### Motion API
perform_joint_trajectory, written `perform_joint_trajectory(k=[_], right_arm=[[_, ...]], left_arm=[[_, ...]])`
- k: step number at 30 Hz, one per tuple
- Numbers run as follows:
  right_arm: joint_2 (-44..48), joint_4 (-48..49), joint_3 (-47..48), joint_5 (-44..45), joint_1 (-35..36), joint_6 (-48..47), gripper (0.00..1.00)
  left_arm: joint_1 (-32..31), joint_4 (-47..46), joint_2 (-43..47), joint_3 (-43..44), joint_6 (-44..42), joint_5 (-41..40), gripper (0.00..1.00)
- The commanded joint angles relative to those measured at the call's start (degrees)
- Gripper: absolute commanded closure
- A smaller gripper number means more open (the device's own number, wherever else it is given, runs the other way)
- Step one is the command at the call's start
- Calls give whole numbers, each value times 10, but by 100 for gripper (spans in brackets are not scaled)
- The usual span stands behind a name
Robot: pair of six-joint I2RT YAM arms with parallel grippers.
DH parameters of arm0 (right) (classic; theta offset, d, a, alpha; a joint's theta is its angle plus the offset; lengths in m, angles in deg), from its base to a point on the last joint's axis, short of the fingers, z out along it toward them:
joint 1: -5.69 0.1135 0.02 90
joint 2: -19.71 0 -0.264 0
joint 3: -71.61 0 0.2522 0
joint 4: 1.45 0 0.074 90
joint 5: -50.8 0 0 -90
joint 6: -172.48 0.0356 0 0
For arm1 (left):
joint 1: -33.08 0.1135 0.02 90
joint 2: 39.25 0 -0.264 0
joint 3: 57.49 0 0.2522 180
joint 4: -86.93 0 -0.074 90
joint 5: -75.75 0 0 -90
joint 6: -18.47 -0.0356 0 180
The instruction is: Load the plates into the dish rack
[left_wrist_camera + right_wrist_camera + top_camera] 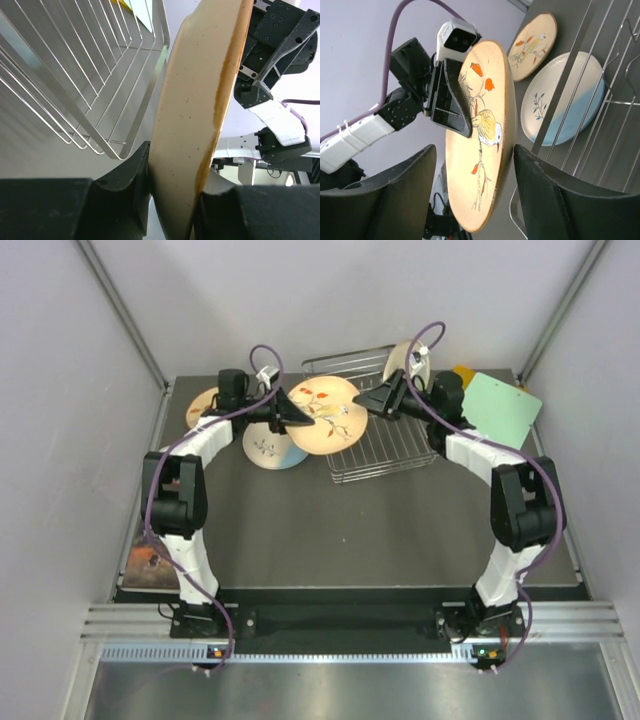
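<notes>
Black fingers [125, 172] of the left claw [172, 185] pinch the rim of a big tan plate [335, 422] with a bird and red flowers on it. The plate is up in the air, its painted face up, over the near left corner of the dish rack [390, 445].

Far to the left, a second tan plate [203, 405] lies flat on the dark worktop [300, 530], partly hidden by the arm. Next to it lies the white and blue plate [268, 448], just under the held one. To the right of the held plate, the right claw [475, 195] is wide open and faces it, one finger on each side of its rim. I cannot tell if it touches. A cream plate [408, 365] seems to stand at the back of the rack. Past it lie an orange board [462, 372] and a green board [500, 408].

I think the job is at plate two, and it looks like a hand-off. Next, the right claw should shut on the rim before the left one lets go. Then the plate must go down straight between the thin wires so it stands up.
</notes>
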Motion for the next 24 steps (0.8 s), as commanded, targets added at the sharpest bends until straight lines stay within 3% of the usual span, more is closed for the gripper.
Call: perform_joint_trajectory(k=[1,10,12,14,19,22,24], right_arm=[[-28,59,22,-39,8,31,36],[-76,40,55,-41,29,40,34],[-79,50,59,-44,32,42,39],[-81,65,56,-37,31,49,55],[-79,81,65,-36,31,60,57],[-77,100,61,-45,32,57,97],[-69,96,58,-43,29,54,100]], left_arm=[[-1,-85,22,37,26,61,100],[-4,-100,25,42,44,62,100],[-7,-103,24,41,48,65,100],[-11,-105,26,38,48,64,100],[-17,-106,27,33,47,63,100],[-19,-102,25,37,45,63,100],[-19,-90,23,38,32,61,95]])
